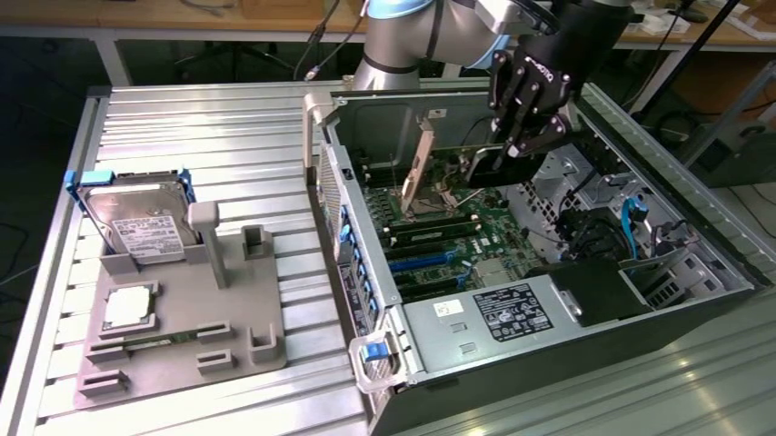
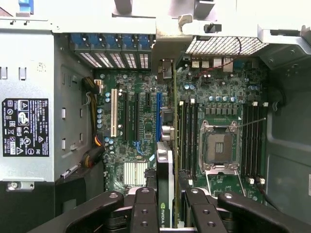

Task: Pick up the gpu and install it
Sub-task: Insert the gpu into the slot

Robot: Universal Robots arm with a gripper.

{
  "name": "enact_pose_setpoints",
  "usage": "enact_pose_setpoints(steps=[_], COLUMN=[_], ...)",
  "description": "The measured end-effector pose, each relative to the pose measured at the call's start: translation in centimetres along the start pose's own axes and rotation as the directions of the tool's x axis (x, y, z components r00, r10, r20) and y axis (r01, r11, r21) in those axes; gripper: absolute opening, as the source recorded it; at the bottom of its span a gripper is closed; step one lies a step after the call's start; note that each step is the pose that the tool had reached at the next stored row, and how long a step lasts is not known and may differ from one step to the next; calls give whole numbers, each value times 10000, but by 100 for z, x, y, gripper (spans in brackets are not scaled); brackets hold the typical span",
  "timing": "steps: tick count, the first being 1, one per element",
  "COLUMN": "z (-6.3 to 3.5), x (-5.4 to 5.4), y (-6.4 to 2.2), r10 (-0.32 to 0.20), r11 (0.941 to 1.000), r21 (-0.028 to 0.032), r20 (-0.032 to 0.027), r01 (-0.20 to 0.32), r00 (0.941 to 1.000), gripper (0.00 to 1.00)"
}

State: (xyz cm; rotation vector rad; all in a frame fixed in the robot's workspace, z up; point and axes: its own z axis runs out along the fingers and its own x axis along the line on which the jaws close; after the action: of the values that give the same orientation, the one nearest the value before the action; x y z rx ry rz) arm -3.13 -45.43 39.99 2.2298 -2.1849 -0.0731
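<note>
claw (image 1: 524, 145): clenched on the gpu (image 2: 165, 194) | gpu: held on edge above the motherboard (image 2: 141, 121), inside the open computer case (image 1: 570, 363) | alignment: parallel to the blue slot (image 2: 158, 114) (probably so its connector edge meets the slot) | seated: not yet

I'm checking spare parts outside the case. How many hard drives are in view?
1. The hard drive sits propped in the grey holder at the exterior view's left, outside the computer case. Others may be hidden inside it.
</note>
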Motion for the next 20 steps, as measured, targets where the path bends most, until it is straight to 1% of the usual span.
enact_pose_setpoints(steps=[13,17,20], z=[9,36,82], x=[0,0,2], y=[-1,-2,-4], r10=[0,0,0], r11=[10000,10000,10000], r21=[0,0,0], r20=[3,3,2], r01=[0,0,0], r00=[10000,10000,10000], gripper=[27,27,27])
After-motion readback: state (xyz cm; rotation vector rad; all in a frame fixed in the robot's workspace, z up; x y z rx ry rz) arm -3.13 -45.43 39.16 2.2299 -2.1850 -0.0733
